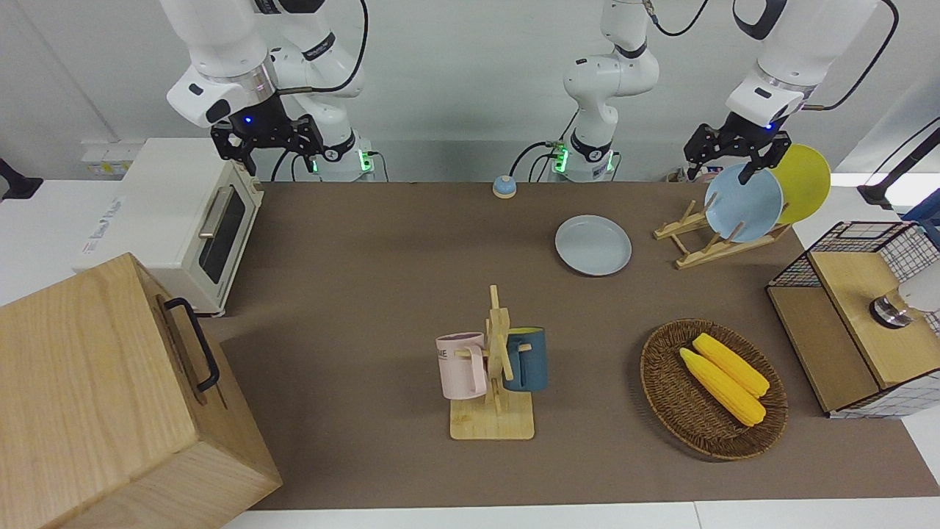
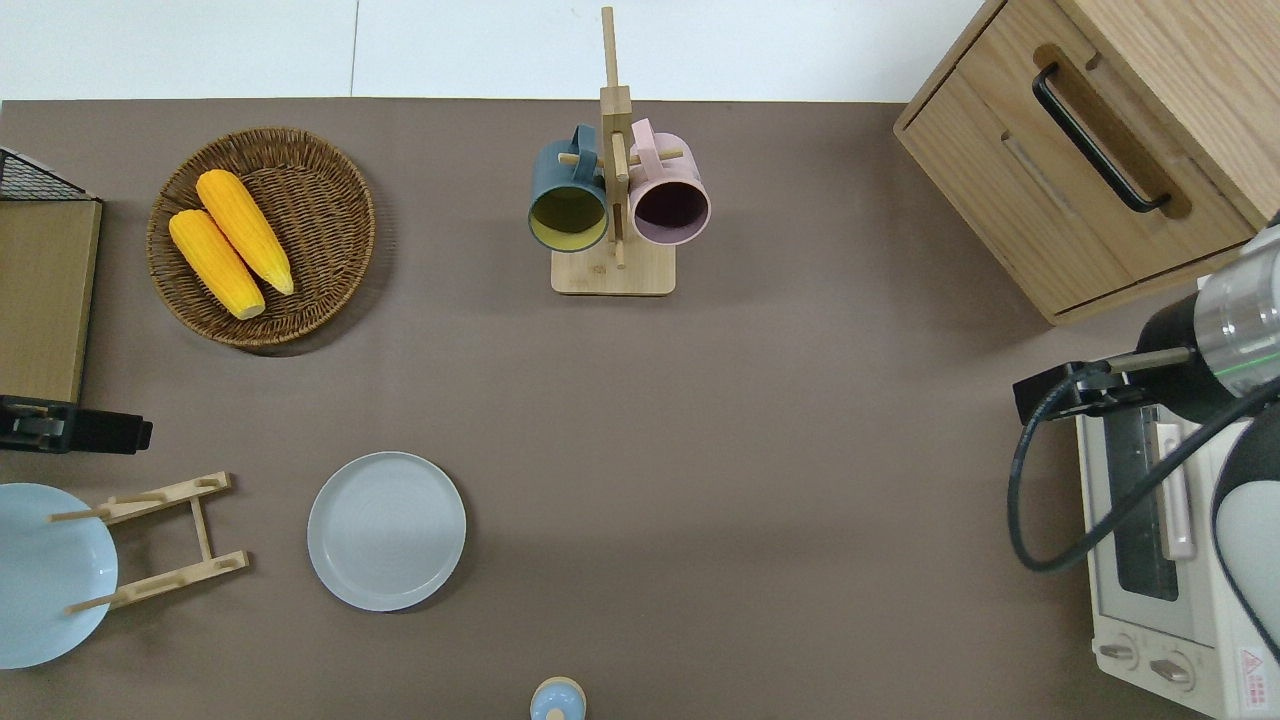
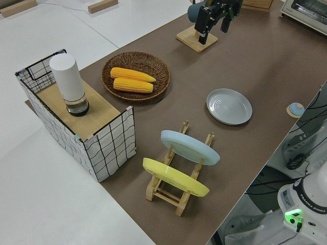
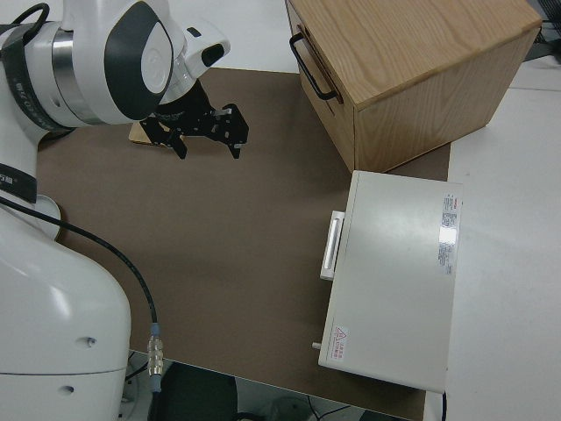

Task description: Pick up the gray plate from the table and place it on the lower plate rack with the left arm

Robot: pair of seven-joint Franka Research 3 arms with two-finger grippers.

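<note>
Gray plate (image 1: 593,245) flat on the table (image 1: 382,257) beside the lower plate rack (image 1: 705,246), my left gripper (image 1: 723,158) raised over the table's edge, well apart — fingers spread, empty, right arm parked.

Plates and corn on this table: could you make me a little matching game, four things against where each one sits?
Things:
1. gray plate
2. light blue plate
3. corn cobs
4. pink mug

Places:
A. in the wicker basket
B. flat on the table
C. hanging on the wooden mug stand
D. standing in the plate rack

Pairs: 1-B, 2-D, 3-A, 4-C
</note>
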